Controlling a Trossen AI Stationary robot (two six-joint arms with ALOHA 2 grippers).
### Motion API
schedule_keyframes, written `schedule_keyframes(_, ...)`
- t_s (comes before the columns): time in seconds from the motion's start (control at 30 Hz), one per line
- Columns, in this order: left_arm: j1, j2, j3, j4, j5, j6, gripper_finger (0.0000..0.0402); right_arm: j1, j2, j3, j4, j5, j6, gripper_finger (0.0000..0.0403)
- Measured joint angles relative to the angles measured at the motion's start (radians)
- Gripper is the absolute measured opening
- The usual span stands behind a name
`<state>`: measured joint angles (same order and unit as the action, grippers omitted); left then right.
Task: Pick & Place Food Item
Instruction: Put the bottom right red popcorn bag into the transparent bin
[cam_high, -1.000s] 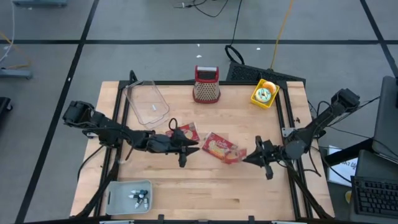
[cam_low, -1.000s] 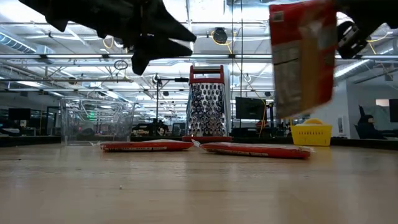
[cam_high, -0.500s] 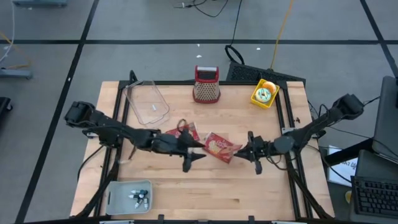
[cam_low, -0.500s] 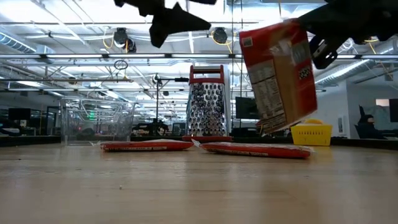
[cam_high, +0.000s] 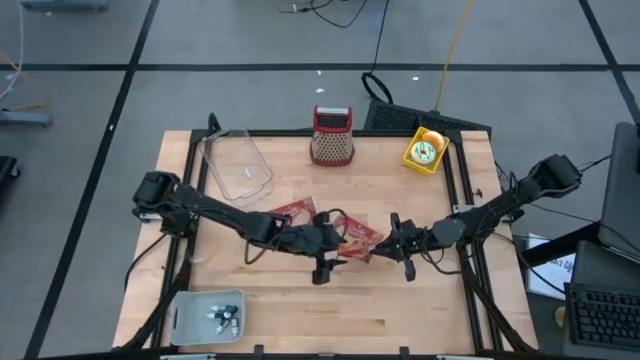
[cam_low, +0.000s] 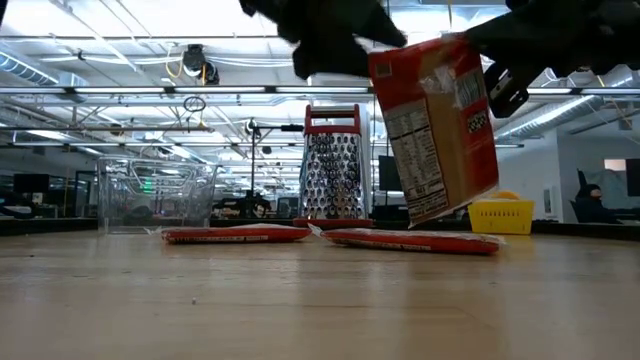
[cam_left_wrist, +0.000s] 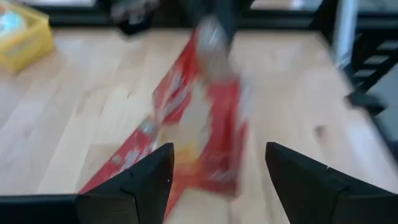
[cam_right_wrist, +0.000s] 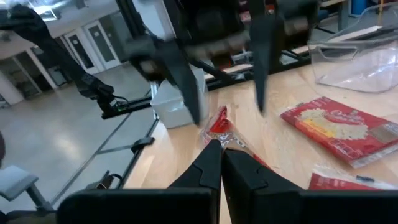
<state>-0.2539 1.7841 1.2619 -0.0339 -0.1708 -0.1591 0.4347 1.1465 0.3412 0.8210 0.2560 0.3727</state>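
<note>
Holding: right pincer (cam_high: 397, 246) was pressed shut on one edge of a red food packet (cam_low: 435, 125), keeping it off the counter (cam_high: 400, 320), over the middle.
Packet pose: in the low view it hung nearly upright, long axis close to vertical and slightly tilted, printed back panel facing the camera.
Left pincer: left pincer (cam_high: 322, 250) had its fingers (cam_left_wrist: 134, 186) spread wide, just beside the packet on the side away from the right pincer.
Key relation: packet lay straight ahead of the left pincer, between the lines of its two fingers but not yet inside the gap; looked like a handover, judged only.
Nearer arm: right arm held it; left arm was next nearest, tips almost at the free edge.
Next move needs: left fingers would have to straddle the packet's thin edge, not its flat face.
Other packets: two more red packets (cam_low: 236, 234) lay flat on the counter, well below the held one.
Background items: clear tub (cam_high: 236, 165), box grater (cam_high: 332, 136), yellow bin (cam_high: 424, 150) along the far edge; small tray (cam_high: 207, 314) near the front.
Writing: small-print table on the packet's back, unreadable; no brand legible.
</note>
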Motion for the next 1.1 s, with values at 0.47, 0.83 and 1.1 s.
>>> schedule_keyframes(0.47,0.003,-0.001,0.008,-0.024,-0.058,0.022,0.018,-0.003,-0.001,0.0,0.028,-0.049,-0.02,0.0)
schedule_keyframes(0.83,-0.005,-0.001,0.008,-0.022,-0.056,0.02,0.0131,-0.004,-0.001,0.0,0.024,-0.047,-0.023,0.0)
schedule_keyframes(1.1,-0.011,-0.001,0.008,-0.021,-0.056,0.02,0.0105,-0.019,-0.001,0.0,0.019,-0.048,-0.018,0.0)
